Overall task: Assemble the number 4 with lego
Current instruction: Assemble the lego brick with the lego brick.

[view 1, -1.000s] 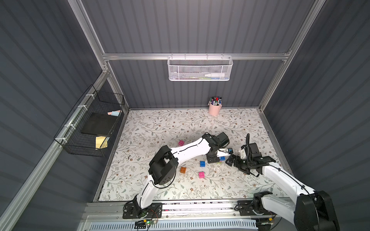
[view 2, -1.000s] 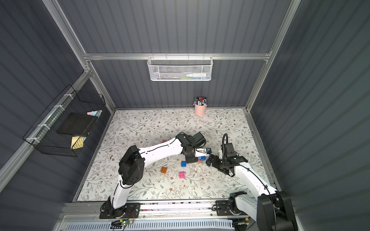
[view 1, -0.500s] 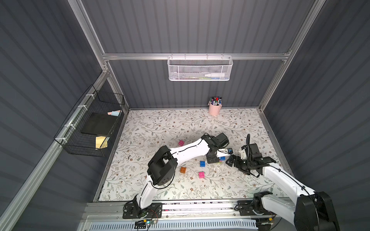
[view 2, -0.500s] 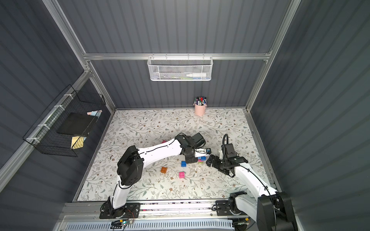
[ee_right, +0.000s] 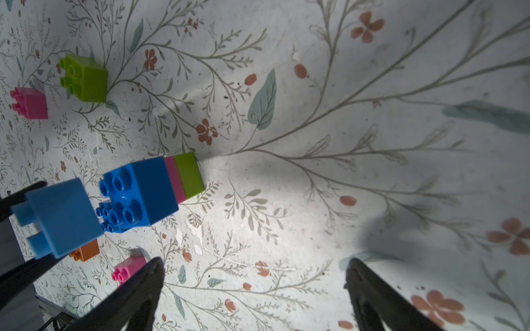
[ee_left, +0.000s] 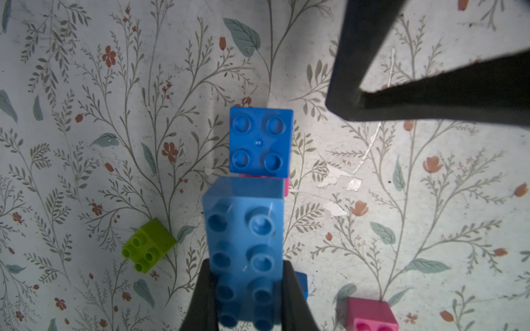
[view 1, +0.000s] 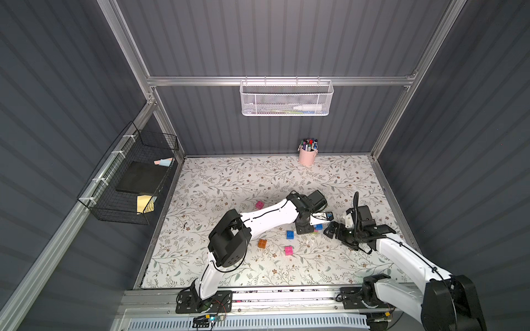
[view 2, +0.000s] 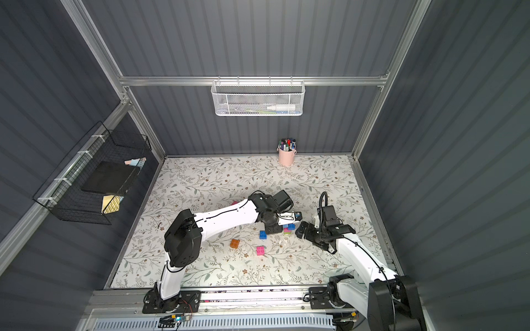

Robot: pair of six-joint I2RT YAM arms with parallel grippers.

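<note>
- My left gripper point(ee_left: 246, 286) is clamped on the long blue brick point(ee_left: 245, 246); finger bases cut off by the frame.
- The brick's far end overlaps the stack point(ee_left: 261, 140) (blue over pink over green). Can't tell if they touch.
- The stack's green layer shows in the right wrist view and, as a sliver, in the top views.
- My right gripper point(ee_right: 255, 262): jaws wide apart, empty, near the stack.
- Loose green brick point(ee_left: 147, 248) is clear; pink brick point(ee_left: 370, 313) is cut off.
- Orange brick point(ee_right: 84, 252) and small blue brick point(ee_left: 301, 283) are mostly hidden behind the held brick.
- In both top views my wrist covers most of the stack.
</note>
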